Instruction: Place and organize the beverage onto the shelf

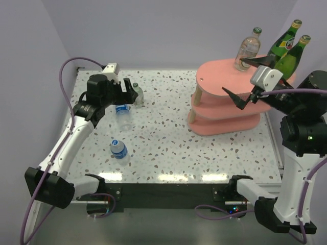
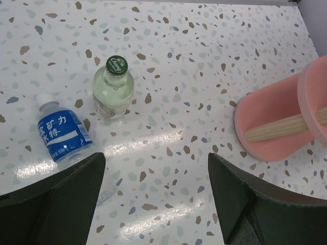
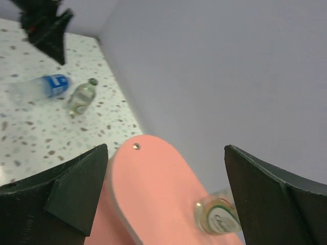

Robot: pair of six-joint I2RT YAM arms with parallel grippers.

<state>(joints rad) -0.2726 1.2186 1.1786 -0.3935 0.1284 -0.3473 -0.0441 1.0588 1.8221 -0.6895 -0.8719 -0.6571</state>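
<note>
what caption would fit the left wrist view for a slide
Open left gripper facing a standing green-capped bottle and a toppled blue-label bottle, pink shelf at right.

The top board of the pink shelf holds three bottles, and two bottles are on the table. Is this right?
Not quite: the top external view shows three on the table: a green-capped bottle and two blue-labelled bottles. The shelf does hold three.

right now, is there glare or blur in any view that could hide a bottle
Top external: sharp, white light strips reflected on the table near the arm bases. Left wrist: crisp, glare streaks on the table below the green-capped bottle. Right wrist: soft overall; the shelf-top bottle and shelf are blurred. Glare covers no bottle.
</note>
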